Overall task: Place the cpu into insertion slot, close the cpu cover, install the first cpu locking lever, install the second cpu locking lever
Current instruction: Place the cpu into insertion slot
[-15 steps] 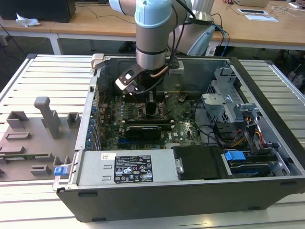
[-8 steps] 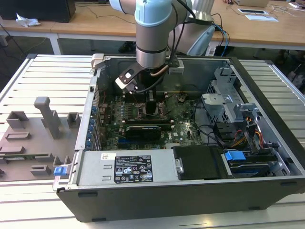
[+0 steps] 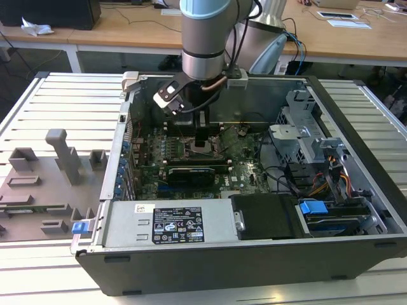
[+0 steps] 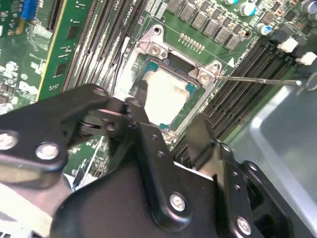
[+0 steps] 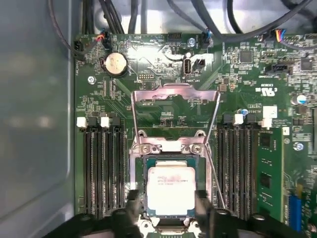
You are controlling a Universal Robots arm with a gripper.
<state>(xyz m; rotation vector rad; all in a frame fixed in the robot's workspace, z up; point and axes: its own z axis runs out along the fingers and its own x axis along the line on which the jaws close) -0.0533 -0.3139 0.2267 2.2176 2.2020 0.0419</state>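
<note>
Gripper [image 5: 167,208] low over the insertion slot [image 5: 140,178], fingers [image 5: 132,206] spread to either side of the cpu [image 5: 171,191]. We cannot tell whether the pads touch its edges. In the exterior view the arm stands straight down into the computer case [image 3: 254,260].

- Cpu: lies flat and square inside the insertion slot, metal top up. We judge it seated.
- Cpu cover [image 5: 176,95]: swung up and back on the far side of the slot, wide open.
- Locking lever [image 5: 214,173]: a thin wire, unlatched, slanting beside the slot.

Step in hand, by our reading: the end of placing the cpu. Cover and both levers not yet done.

What the move out of this calls for, as we judge it: a straight lift clear, no sideways drag on the chip, since the cover cannot fold down while the fingers straddle the slot.

Containers:
- Case, side open, holds the green motherboard [image 5: 237,74] and a power supply [image 3: 172,222] along its near wall.
- Memory slots [image 5: 101,168] flank the insertion slot, and these look bare.
- One memory module [image 5: 270,168] stands further out.
</note>
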